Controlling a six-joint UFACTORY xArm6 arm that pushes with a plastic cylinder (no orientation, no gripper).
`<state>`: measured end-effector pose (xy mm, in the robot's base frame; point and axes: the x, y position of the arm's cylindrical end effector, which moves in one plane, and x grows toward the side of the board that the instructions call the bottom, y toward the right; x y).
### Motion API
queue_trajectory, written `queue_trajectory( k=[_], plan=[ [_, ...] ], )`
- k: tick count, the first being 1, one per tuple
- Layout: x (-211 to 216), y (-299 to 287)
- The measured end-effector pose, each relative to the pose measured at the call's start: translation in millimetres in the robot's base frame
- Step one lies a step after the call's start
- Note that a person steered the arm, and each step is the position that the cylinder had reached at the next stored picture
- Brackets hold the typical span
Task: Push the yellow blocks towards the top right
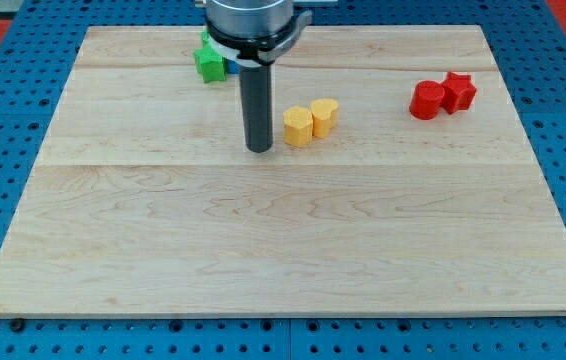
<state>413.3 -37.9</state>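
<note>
My tip (259, 149) sits on the wooden board (283, 240) just left of the two yellow blocks (310, 122), close to the nearer one but, as far as I can tell, not quite touching it. There is no pincer on this rig, only the plain rod, so nothing opens or shuts.

The yellow pair lies a little right of the board's middle and toward the far side, the two pieces touching side by side: a yellow hexagonal block (298, 127) on the left and a yellow rounded block (325, 116) just beyond it to the right and slightly farther.

They look small, rigid and light, and the smooth wood should let them slide easily. I judge they may also spin or split apart if I strike off-centre, so I would press on the near-left face of the hexagonal one, driving both together.

Counting: two yellow, two red blocks (442, 96) touching at far right, two green blocks (209, 60) at far left, with a sliver of blue block (231, 69) beside them, mostly hidden behind the rod.
</note>
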Motion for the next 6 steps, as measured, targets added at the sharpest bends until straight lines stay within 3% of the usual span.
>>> queue_trajectory(
  k=[6],
  plan=[
    [-8,52]
  ],
)
